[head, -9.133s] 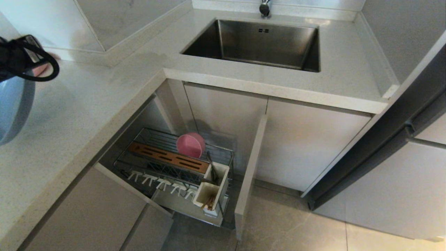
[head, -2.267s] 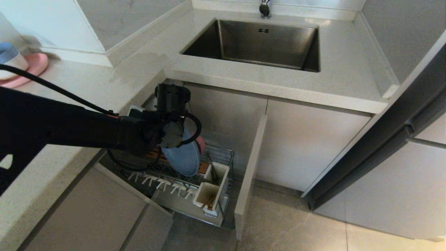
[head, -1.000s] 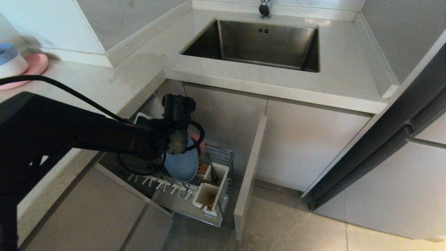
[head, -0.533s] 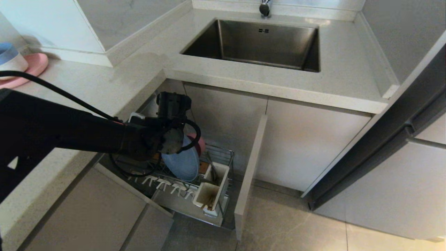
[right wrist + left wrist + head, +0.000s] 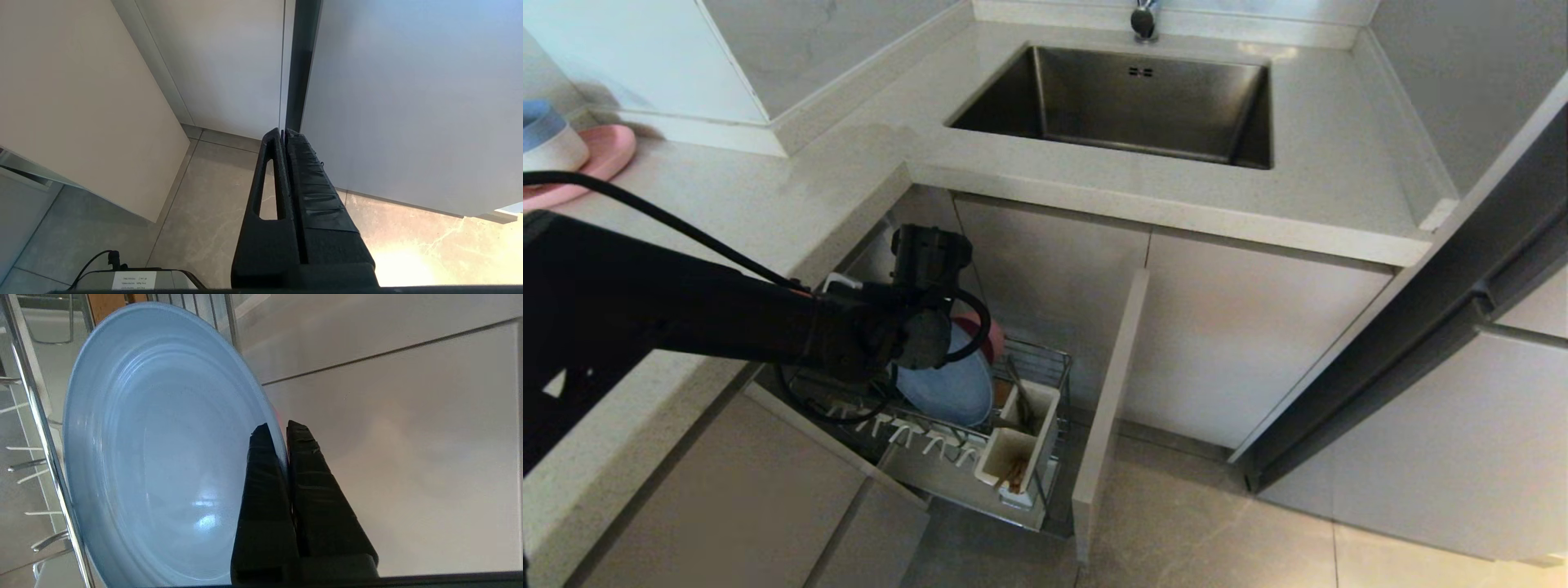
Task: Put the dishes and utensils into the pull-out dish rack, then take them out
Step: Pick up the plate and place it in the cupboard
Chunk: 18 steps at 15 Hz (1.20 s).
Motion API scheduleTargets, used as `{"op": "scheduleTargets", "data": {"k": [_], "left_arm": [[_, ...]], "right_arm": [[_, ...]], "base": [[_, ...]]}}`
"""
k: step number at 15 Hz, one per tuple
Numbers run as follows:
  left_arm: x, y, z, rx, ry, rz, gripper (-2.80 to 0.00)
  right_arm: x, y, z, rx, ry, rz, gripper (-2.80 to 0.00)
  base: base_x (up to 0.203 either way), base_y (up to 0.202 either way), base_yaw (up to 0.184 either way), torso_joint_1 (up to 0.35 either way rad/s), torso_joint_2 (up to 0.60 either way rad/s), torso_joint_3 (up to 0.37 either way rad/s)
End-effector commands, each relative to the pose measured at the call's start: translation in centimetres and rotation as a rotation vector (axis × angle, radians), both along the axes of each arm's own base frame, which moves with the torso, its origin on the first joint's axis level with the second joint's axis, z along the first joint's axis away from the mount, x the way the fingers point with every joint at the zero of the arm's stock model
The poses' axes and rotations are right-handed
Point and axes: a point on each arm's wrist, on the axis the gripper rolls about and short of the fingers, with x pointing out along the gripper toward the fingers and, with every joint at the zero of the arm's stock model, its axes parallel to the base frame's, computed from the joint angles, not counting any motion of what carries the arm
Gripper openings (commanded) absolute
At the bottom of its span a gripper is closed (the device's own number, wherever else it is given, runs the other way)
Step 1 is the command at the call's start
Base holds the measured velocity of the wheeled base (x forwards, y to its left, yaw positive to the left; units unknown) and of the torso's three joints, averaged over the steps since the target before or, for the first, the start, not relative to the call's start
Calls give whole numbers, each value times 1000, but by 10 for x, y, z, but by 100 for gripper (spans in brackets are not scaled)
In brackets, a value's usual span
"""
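Observation:
My left gripper (image 5: 278, 430) is shut on the rim of the blue plate (image 5: 163, 457), holding it on edge inside the pull-out dish rack (image 5: 1045, 359). In the head view the blue plate (image 5: 952, 392) stands nearly upright over the wooden strip, and my left arm hides its upper part. A sliver of the pink bowl (image 5: 992, 339) shows just behind the plate. The chopsticks (image 5: 1015, 474) and the silver utensil (image 5: 1021, 392) stand in the white utensil box (image 5: 1013, 449). My right gripper (image 5: 283, 132) is shut and empty, hanging over the floor, outside the head view.
A pink plate (image 5: 592, 163) with a blue-and-white bowl (image 5: 547, 139) sits on the counter at far left. The sink (image 5: 1127, 102) lies beyond the rack. An open cabinet door (image 5: 1107, 416) stands right of the rack. White prongs (image 5: 907, 429) line the rack's front.
Over the last two seconds the left arm has sunk a little, bringing the blue plate lower into the rack. Nine seconds ago the plate was up at the far left.

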Motion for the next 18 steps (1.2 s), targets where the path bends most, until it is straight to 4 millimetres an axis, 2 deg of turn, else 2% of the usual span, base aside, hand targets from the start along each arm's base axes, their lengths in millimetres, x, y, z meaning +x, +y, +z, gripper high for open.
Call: {"op": "scheduleTargets", "data": {"k": [1, 3, 7, 12, 18], "left_arm": [[2, -1, -8, 4, 15, 7, -280], [3, -2, -17, 13, 37, 8, -280], [5, -1, -23, 11, 49, 13, -280], [2, 1, -17, -45, 21, 31, -280], [8, 5, -35, -14, 94, 52, -280]], "right_arm": [[0, 0, 0, 0, 0, 0, -280], [0, 0, 0, 0, 0, 0, -280], [0, 0, 0, 0, 1, 0, -280], [0, 0, 0, 0, 0, 0, -280], [0, 0, 0, 0, 0, 0, -280]], "base": [[0, 0, 0, 0, 0, 0], [0, 0, 0, 0, 0, 0], [0, 0, 0, 0, 0, 0], [0, 0, 0, 0, 0, 0], [0, 0, 0, 0, 0, 0]]}}
